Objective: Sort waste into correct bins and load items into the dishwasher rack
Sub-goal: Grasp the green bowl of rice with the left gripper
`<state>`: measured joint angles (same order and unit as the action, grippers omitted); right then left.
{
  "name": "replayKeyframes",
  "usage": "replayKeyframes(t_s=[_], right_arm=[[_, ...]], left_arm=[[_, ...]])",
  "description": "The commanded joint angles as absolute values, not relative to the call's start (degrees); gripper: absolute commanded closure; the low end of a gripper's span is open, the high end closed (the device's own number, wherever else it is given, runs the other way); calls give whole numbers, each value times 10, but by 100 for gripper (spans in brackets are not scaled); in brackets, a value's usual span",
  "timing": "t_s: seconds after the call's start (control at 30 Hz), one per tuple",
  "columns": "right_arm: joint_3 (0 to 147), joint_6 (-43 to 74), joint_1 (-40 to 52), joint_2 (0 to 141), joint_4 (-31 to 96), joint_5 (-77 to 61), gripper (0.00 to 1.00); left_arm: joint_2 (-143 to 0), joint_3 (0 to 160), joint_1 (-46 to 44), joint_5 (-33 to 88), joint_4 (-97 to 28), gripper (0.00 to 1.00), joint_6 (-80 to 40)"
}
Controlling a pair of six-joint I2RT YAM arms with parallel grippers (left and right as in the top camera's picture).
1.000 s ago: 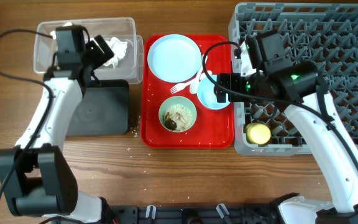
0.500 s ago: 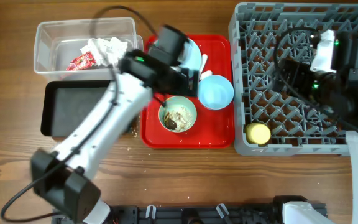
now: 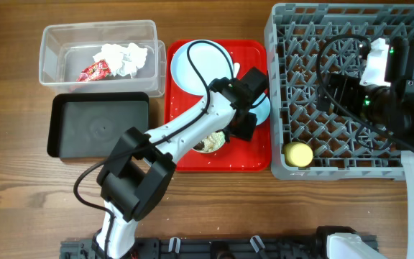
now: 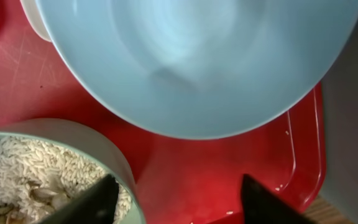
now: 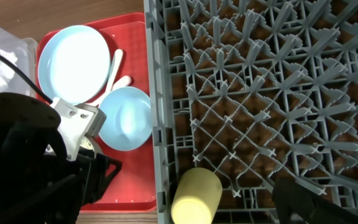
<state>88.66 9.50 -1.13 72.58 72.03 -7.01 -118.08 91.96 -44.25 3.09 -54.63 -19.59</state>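
My left gripper (image 3: 240, 124) is open low over the red tray, between the two bowls. In the left wrist view (image 4: 179, 202) one finger is over the rice scraps (image 4: 23, 168) in the pale green bowl (image 4: 98, 140), the other over bare tray. The pale blue bowl (image 4: 191, 62) lies just beyond. The blue plate (image 3: 192, 61) and white cutlery (image 3: 236, 70) lie at the tray's back. The wrapper (image 3: 95, 70) and tissue (image 3: 126, 57) lie in the clear tub (image 3: 56, 36). My right gripper (image 3: 340, 86) hangs open and empty above the rack (image 3: 300, 29), which holds the yellow cup (image 3: 298, 153).
The black tray (image 3: 99, 126) sits in front of the clear tub and holds nothing I can see. The red serving tray (image 3: 254, 155) lies between the bins and the rack. A few crumbs lie on the wood beside the tray's left edge.
My left arm swung from the clear tub across to the red tray and came down at the bowls. My right arm drew back from the tray to over the rack.
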Motion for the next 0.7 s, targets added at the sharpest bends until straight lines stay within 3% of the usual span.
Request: replayKeyframes(t_s=[0.0,0.2,0.33,0.53,0.67], right_arm=[[892,76,-12,728,724,-64,1],[891,76,-12,728,727,-64,0],[891,76,-12,728,727,-64,0],[891,75,-12,728,727,-64,0],[891,75,-12,728,727,-64,1]], left_arm=[[-1180,903,-444,32,-543,59,-197],[-1180,872,-444,32,-540,69,-200],[-1180,871,-444,32,-539,96,-200],[-1164,875,-434,45,-574,96,-217],[-1104,895,-381,125,-616,96,-212]])
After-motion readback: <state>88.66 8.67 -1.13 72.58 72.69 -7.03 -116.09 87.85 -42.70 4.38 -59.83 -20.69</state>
